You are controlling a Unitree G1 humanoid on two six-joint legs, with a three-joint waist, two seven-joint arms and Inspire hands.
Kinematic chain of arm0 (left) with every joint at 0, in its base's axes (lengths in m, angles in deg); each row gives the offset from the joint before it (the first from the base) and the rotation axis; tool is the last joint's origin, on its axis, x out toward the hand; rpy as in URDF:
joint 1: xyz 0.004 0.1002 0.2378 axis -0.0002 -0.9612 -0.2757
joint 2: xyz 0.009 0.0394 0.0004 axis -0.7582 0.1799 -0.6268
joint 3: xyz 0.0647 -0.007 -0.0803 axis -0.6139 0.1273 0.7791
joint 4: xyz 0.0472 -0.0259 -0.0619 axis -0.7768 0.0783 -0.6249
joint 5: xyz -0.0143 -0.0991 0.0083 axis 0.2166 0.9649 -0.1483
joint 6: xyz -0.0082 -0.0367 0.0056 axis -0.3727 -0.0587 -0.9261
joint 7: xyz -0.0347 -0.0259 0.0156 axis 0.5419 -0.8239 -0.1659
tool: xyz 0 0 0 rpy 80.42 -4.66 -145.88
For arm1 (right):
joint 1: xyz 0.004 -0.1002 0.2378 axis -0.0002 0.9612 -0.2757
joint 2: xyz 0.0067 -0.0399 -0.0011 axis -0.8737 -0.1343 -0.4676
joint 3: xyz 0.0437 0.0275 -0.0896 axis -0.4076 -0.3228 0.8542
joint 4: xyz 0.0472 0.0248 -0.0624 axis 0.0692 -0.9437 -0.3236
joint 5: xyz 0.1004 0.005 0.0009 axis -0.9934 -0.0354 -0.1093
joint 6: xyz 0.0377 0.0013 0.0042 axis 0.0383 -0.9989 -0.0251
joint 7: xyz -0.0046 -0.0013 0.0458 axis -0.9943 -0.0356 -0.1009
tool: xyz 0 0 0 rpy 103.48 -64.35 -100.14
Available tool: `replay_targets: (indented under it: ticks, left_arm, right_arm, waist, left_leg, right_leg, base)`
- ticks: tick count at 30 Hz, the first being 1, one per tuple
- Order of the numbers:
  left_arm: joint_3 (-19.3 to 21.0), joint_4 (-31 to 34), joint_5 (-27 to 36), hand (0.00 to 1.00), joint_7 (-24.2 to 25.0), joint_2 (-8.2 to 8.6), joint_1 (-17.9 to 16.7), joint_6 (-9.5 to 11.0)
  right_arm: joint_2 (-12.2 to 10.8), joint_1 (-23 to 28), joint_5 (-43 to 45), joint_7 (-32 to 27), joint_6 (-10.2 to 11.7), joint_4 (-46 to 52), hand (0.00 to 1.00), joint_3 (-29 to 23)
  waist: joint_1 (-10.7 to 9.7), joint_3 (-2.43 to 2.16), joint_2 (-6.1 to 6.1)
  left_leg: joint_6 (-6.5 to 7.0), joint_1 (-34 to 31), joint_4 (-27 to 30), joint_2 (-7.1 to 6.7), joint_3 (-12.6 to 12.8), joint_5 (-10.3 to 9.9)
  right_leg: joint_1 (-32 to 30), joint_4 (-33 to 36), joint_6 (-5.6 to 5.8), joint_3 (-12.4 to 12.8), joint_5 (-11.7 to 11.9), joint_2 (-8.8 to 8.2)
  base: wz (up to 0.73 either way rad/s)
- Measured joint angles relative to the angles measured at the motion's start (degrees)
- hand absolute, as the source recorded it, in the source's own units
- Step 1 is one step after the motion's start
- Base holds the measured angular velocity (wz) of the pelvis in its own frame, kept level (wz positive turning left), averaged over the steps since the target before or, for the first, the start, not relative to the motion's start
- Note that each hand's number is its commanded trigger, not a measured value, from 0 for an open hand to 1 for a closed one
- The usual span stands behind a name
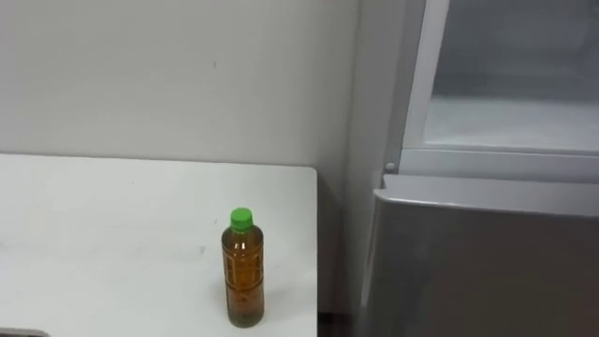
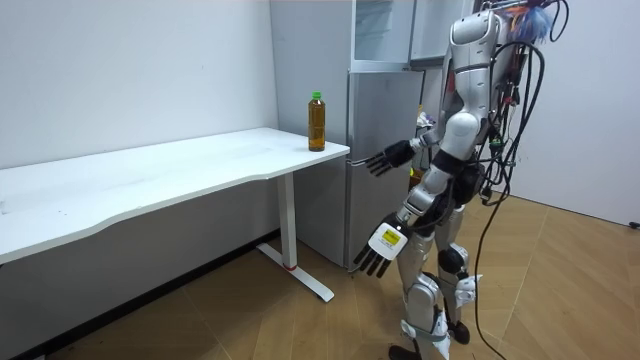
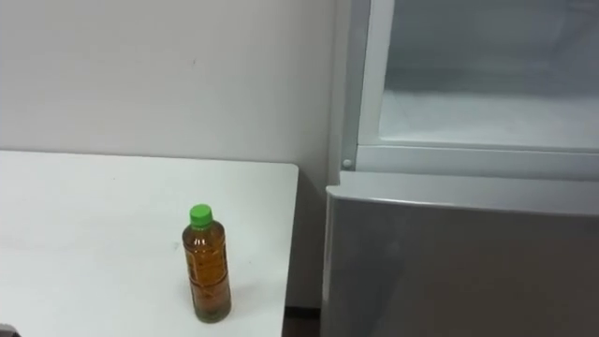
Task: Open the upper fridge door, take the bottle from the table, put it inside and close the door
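I see the bottle [image 1: 242, 269] upright on the worktop [image 1: 112, 234], near the fridge [image 1: 487, 243] with its upper compartment open. My left hand [image 2: 378, 254] hangs low and my right hand [image 2: 384, 161] is raised, both with fingers spread and empty.

The bottle [image 1: 243, 271] is showing clear, glossy plastic, and its green cap [image 1: 241, 219] is looking like smooth plastic too. The counter [image 1: 112, 234] is presenting a white, smooth, matt top. The fridge [image 1: 487, 262] is wearing a grey, satin, metal-looking skin, while its upper compartment [image 1: 515, 122] is looking white and smooth inside. The wall [image 1: 187, 75] is appearing matt and painted, and the floor [image 2: 300, 320] is showing wood with a faint sheen.
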Motion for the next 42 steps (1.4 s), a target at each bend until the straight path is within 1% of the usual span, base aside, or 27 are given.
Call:
replay_targets:
  ticks: [5,7,11,13,15,19,20,21,22,24,25,26,29,32,33,34,35,36,38,40,41,42]
  left_arm:
    - [-0.05,0.28,-0.44,0.00,-0.92,-0.14,0.16,-0.06]
    - [-0.12,0.30,-0.75,0.00,-1.14,-0.14,0.19,-0.06]
    - [-0.46,0.17,-0.90,0.00,-1.49,-0.17,0.21,-0.05]
    - [-0.46,0.15,-1.35,0.00,-1.62,-0.20,0.26,-0.05]
    - [-0.71,0.16,-1.52,0.00,-2.40,-0.21,0.38,-0.06]
    - [-0.97,-0.12,-2.24,0.00,-3.77,-0.56,0.51,-0.24]
    - [-0.96,-0.31,-2.53,0.00,-3.90,-0.75,0.50,-0.42]
    - [-0.97,-0.67,-2.54,0.00,-3.93,-0.99,0.37,-0.64]
    - [-0.97,-0.84,-2.58,0.00,-3.97,-1.11,0.26,-0.79]
    - [-1.05,-1.87,-3.73,0.00,-4.76,-1.60,-0.01,-1.54]
    - [-1.06,-1.97,-4.36,0.00,-5.03,-1.66,0.00,-1.81]
    - [-1.38,-2.10,-5.03,0.00,-5.49,-1.80,-0.24,-2.33]
    - [-2.32,-2.49,-6.62,0.00,-6.50,-2.04,-0.86,-3.04]
    - [-3.97,-2.47,-8.08,0.00,-7.10,-2.38,-1.07,-4.00]
    - [-4.19,-2.47,-9.61,0.00,-7.15,-2.42,-1.03,-4.39]
    - [-4.32,-2.47,-10.28,0.00,-7.15,-2.46,-1.03,-4.59]
    - [-4.84,-2.45,-11.48,0.00,-7.18,-2.68,-0.93,-5.09]
    - [-5.40,-2.45,-12.44,0.00,-7.22,-2.91,-0.75,-5.44]
    - [-6.00,-2.46,-13.56,0.00,-7.26,-3.02,-0.55,-5.77]
    - [-6.06,-2.56,-14.26,0.00,-7.26,-3.24,-0.50,-5.91]
    - [-6.12,-2.58,-15.20,0.00,-7.26,-3.39,-0.59,-6.32]
    - [-6.11,-2.56,-15.71,0.00,-7.26,-3.39,-0.72,-6.87]
  right_arm:
    - [-0.36,0.65,-1.01,1.05,-0.13,3.80,0.00,1.84]
    - [-0.28,0.65,-1.06,1.06,-0.28,5.04,0.00,2.38]
    - [-0.27,0.60,-1.75,1.88,-0.29,9.19,0.00,2.90]
    - [-0.29,0.48,-3.83,2.04,-0.10,10.80,0.00,3.27]
    - [0.03,0.56,-6.25,1.63,-0.14,11.61,0.00,3.84]
    - [1.03,0.52,-7.62,1.35,-0.48,12.58,0.00,4.76]
    - [1.08,0.52,-7.68,1.35,-0.76,12.82,0.00,4.75]
    - [1.08,0.55,-7.51,1.33,-1.68,13.72,0.00,4.62]
    - [1.09,0.56,-7.34,1.28,-2.08,14.14,0.00,4.53]
    - [1.16,0.56,-7.06,0.96,-2.87,15.20,0.00,4.45]
    - [1.17,0.56,-6.85,0.89,-2.94,15.45,0.00,4.50]
    - [1.26,0.55,-5.96,0.83,-3.19,16.04,0.00,4.56]
    - [1.58,0.55,-5.47,0.81,-3.95,16.86,0.00,4.59]
    - [1.61,0.53,-5.14,0.68,-4.25,17.56,0.00,4.67]
    - [1.67,0.52,-5.14,0.51,-5.10,18.61,0.00,4.49]
    - [1.82,0.52,-5.13,0.25,-5.47,19.26,0.00,4.51]
    - [2.03,0.50,-5.14,0.17,-5.86,20.08,0.00,4.51]
    - [2.09,0.50,-5.14,0.15,-6.24,20.98,0.00,4.57]
    - [2.07,-0.35,-5.56,0.31,-6.22,23.02,0.00,5.25]
    - [1.94,-3.12,-6.49,1.04,-5.86,24.26,0.00,6.35]
    - [1.84,-5.07,-7.43,1.10,-5.28,24.54,0.00,6.99]
    - [1.50,-6.68,-8.27,1.24,-4.89,25.02,0.00,7.35]
  waist:
    - [1.22,0.08,-0.23]
    - [1.49,0.16,-0.07]
    - [1.67,0.10,0.37]
    - [2.10,0.08,0.43]
    - [3.11,0.08,0.43]
    - [3.67,0.06,0.45]
    - [3.90,0.06,0.44]
    - [4.01,0.06,0.43]
    - [4.02,0.06,0.42]
    - [4.03,0.06,0.40]
    - [4.06,-0.04,0.17]
    - [4.22,0.04,0.23]
    - [4.41,0.00,0.15]
    - [4.55,-0.01,0.11]
    - [4.52,-0.02,0.08]
    - [4.51,-0.01,0.02]
    - [4.56,0.12,-0.17]
    - [4.55,0.16,-0.25]
    - [4.57,0.16,-0.29]
    - [4.57,0.18,-0.54]
    - [4.69,0.21,-0.63]
    - [4.92,0.11,-0.97]
  left_leg:
    - [0.00,-0.18,-0.09,0.00,-0.19,-0.01]
    - [0.00,-0.23,-0.18,0.00,-0.21,-0.01]
    - [-0.02,-0.11,-0.22,0.02,-0.14,0.01]
    - [-0.03,0.03,-0.37,0.03,-0.03,0.02]
    - [-0.03,0.12,-0.43,0.03,0.06,0.02]
    - [-0.04,0.12,-0.41,0.03,0.16,0.03]
    - [-0.05,0.12,-0.42,0.04,0.16,0.03]
    - [-0.05,0.11,-0.42,0.04,0.16,0.03]
    - [-0.05,0.10,-0.41,0.05,0.17,0.03]
    - [-0.05,-0.03,-0.38,0.06,0.15,0.03]
    - [-0.05,-0.08,-0.40,0.07,0.15,0.03]
    - [-0.05,-0.14,-0.44,0.11,0.31,0.03]
    - [-0.05,-0.17,-0.41,0.14,0.42,0.03]
    - [-0.07,-0.23,-0.35,0.23,0.53,0.04]
    - [-0.10,-0.38,-0.30,0.26,0.53,0.07]
    - [-0.11,-0.55,-0.25,0.28,0.55,0.09]
    - [-0.14,-0.66,-0.21,0.29,0.63,0.15]
    - [-0.16,-0.66,-0.21,0.32,0.71,0.17]
    - [-0.16,-0.60,-0.21,0.32,0.78,0.17]
    - [-0.17,-0.52,-0.21,0.32,0.60,0.19]
    - [-0.17,-0.43,-0.21,0.32,0.47,0.20]
    - [-0.17,-0.30,-0.23,0.32,0.47,0.20]
  right_leg:
    - [-0.09,0.08,0.00,-0.33,0.00,-0.01]
    - [-0.14,0.07,0.00,-0.37,0.00,-0.01]
    - [-0.13,0.07,0.00,-0.37,0.00,0.01]
    - [-0.13,0.06,0.00,-0.17,0.00,0.01]
    - [-0.15,0.07,0.00,-0.01,0.01,0.02]
    - [-0.23,0.07,0.00,0.04,0.01,0.03]
    - [-0.22,0.07,0.00,0.05,0.01,0.04]
    - [-0.22,0.08,0.00,0.06,0.01,0.05]
    - [-0.23,0.08,0.00,0.05,0.01,0.06]
    - [-0.28,0.08,0.00,-0.01,0.01,0.06]
    - [-0.31,0.09,-0.01,-0.05,0.01,0.06]
    - [-0.38,0.11,-0.01,0.03,0.01,0.06]
    - [-0.40,0.19,-0.03,0.04,0.02,0.06]
    - [-0.70,0.62,-0.03,0.14,0.02,0.05]
    - [-1.04,0.96,-0.03,0.12,0.02,0.04]
    - [-1.19,1.00,-0.03,0.12,0.02,0.04]
    - [-1.33,1.00,-0.03,0.19,0.02,0.05]
    - [-1.38,1.01,-0.04,0.21,0.03,0.05]
    - [-1.35,1.02,-0.05,0.25,0.04,0.05]
    - [-1.17,1.00,-0.07,-0.03,0.04,0.05]
    - [-1.01,0.95,-0.07,-0.17,0.04,0.05]
    - [-0.89,0.93,-0.06,-0.22,0.04,0.05]
  base:
    - [0.03]
    - [0.00]
    - [-0.01]
    - [-0.04]
    - [-0.02]
    - [0.00]
    - [0.00]
    - [0.00]
    - [0.00]
    - [0.00]
    - [0.00]
    - [-0.04]
    - [-0.01]
    - [-0.01]
    - [-0.04]
    - [-0.03]
    - [-0.03]
    - [-0.04]
    - [0.00]
    - [0.04]
    - [0.06]
    - [0.05]
